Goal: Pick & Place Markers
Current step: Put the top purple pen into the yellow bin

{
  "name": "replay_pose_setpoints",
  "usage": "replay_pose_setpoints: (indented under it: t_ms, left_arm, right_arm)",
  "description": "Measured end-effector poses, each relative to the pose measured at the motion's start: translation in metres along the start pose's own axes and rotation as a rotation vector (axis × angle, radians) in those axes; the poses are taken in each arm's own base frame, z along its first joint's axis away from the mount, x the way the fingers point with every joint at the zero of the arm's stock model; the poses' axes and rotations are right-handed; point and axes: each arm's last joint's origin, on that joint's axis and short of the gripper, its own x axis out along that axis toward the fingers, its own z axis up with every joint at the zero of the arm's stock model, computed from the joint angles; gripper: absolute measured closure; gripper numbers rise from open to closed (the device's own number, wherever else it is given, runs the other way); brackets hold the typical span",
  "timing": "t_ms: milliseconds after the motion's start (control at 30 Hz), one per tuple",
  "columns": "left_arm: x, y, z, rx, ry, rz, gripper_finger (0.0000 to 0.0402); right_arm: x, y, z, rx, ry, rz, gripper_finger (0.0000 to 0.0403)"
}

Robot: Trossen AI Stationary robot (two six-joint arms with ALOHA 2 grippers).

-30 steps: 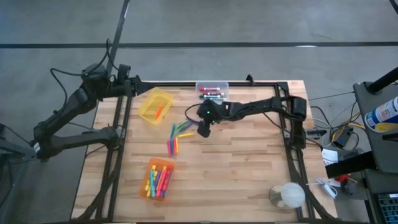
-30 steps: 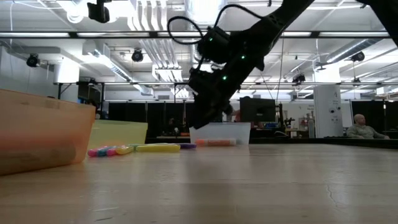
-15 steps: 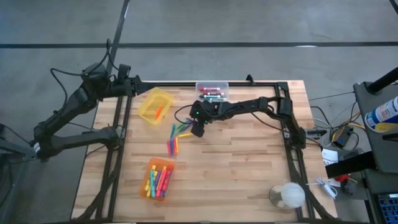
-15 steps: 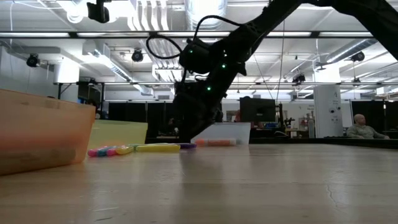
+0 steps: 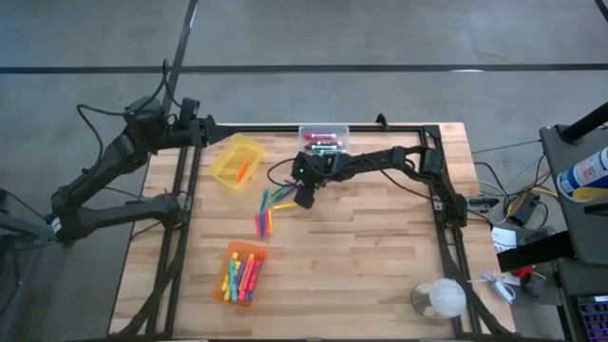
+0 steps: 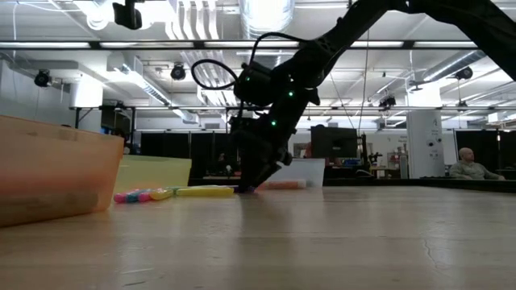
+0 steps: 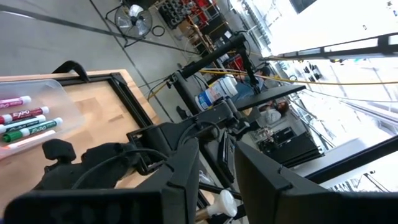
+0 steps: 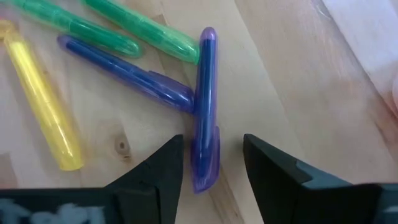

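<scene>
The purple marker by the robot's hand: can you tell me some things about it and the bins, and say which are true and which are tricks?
1. The right gripper has its fingers on either side of a purple marker. True.
2. That marker is up in the air. False: it lies on the table.
3. The yellow bin is packed full of markers. False: only one orange marker shows in it.
4. The orange bin has many coloured markers inside. True.
5. The left gripper is picking up a green marker. False: it waits at the table's far left corner, holding nothing.
</scene>
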Motion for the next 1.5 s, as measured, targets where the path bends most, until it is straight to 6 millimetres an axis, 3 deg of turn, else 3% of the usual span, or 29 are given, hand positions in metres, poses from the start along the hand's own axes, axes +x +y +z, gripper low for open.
replay_pose_setpoints:
  t_ms: [433,667,1000,1267,1500]
  left_arm:
    - [0.002,0.001,0.000,-0.006,0.004,0.006,0.0305]
    - [0.003,0.002,0.000,0.021,0.007,0.009,0.0305]
    - [0.004,0.003,0.001,0.218,0.001,0.020,0.0305]
    - [0.003,0.003,0.003,0.417,-0.067,0.085,0.0305]
    - [0.004,0.004,0.007,0.355,-0.135,0.120,0.0305]
  right_arm:
    - [0.005,-0.007,-0.001,0.077,0.025,0.065,0.0373]
    - [-0.011,-0.001,0.018,0.075,0.044,0.096,0.0375]
    - [-0.060,0.009,0.065,0.013,-0.028,0.085,0.0373]
    - [-0.134,0.024,0.112,-0.034,-0.207,0.138,0.0372]
    - [-0.191,0.032,0.138,-0.052,-0.341,0.160,0.0372]
